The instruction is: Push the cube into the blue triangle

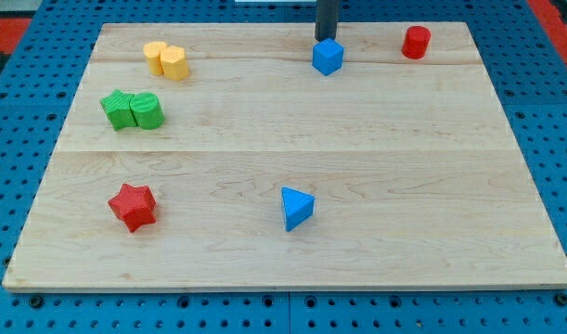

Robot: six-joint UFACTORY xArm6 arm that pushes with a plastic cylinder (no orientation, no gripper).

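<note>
A blue cube (328,57) sits near the view's top, a little right of centre. My tip (326,38) stands just behind it, at its top edge, touching or nearly touching it. A blue triangle (296,208) lies far below the cube, toward the view's bottom centre. The two blue blocks are well apart.
A red cylinder (416,42) stands at the top right. Two yellow blocks (166,60) sit together at the top left, two green blocks (133,109) below them. A red star (134,206) lies at the bottom left. The wooden board (450,186) ends on a blue pegboard.
</note>
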